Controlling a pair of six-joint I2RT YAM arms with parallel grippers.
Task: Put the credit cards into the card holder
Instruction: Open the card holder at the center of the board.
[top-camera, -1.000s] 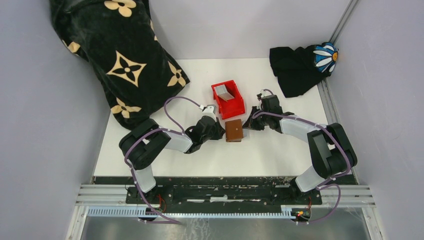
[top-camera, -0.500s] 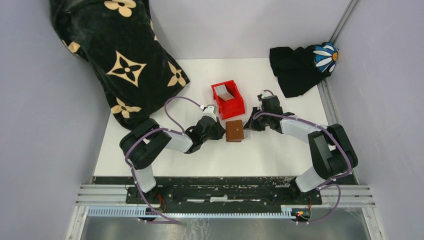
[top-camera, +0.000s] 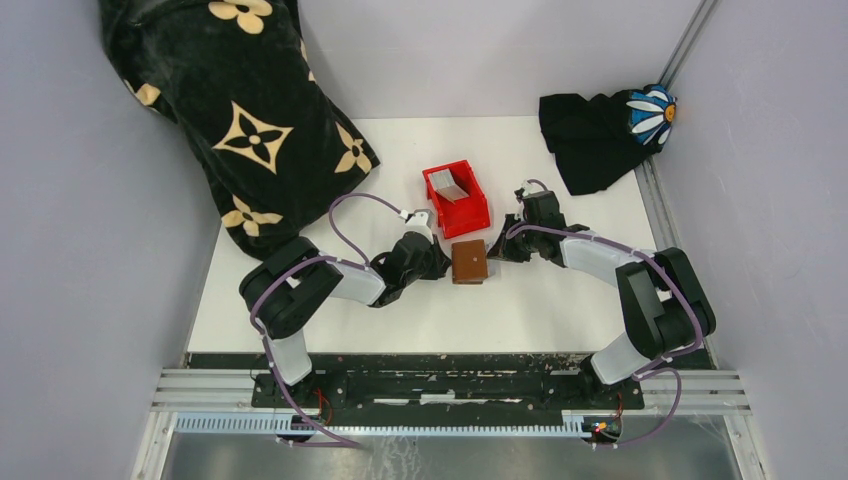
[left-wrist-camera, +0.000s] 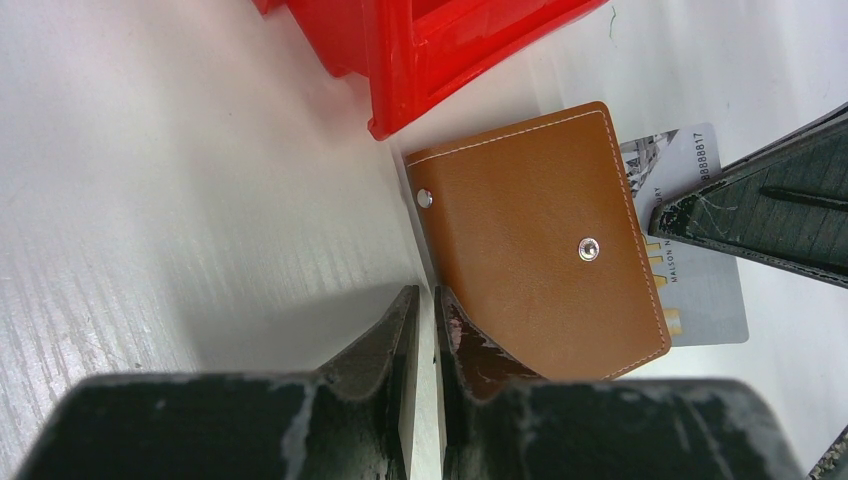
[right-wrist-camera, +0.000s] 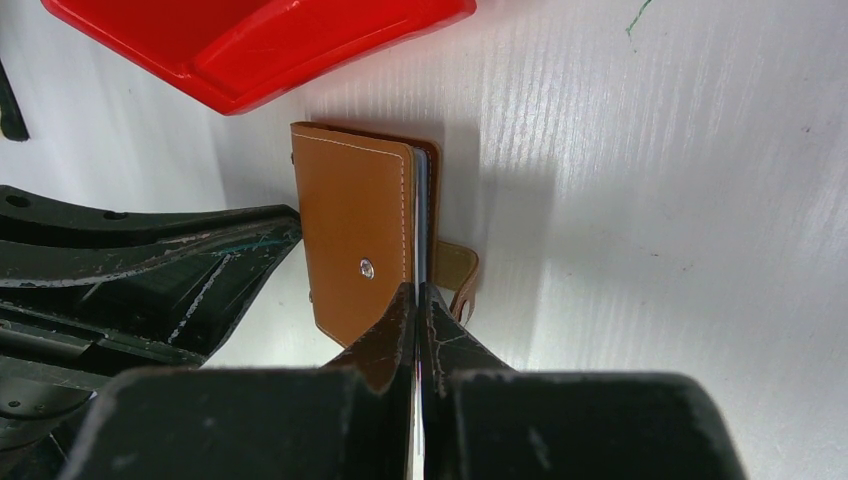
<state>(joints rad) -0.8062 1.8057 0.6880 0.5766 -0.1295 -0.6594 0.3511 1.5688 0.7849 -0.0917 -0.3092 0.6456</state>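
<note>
The brown card holder (top-camera: 468, 262) lies just in front of the red bin (top-camera: 480, 205), between my two grippers. My right gripper (top-camera: 499, 249) (right-wrist-camera: 416, 290) is shut on a credit card (right-wrist-camera: 424, 225), seen edge-on, with its far end inside the holder (right-wrist-camera: 355, 230). In the left wrist view that silvery card (left-wrist-camera: 690, 285) sticks out of the holder's right side (left-wrist-camera: 540, 250). My left gripper (top-camera: 440, 262) (left-wrist-camera: 422, 300) is shut with a hairline gap and empty, one finger against the holder's near left edge. More grey cards (top-camera: 447, 186) lie in the bin.
A black cloth with tan flowers (top-camera: 240, 110) fills the back left. A black cloth with a daisy (top-camera: 600, 130) lies at the back right. The red bin (left-wrist-camera: 440, 40) (right-wrist-camera: 250, 40) stands right behind the holder. Grey walls close in both sides.
The right arm has shifted very slightly. The card holder and the left gripper stay in place.
</note>
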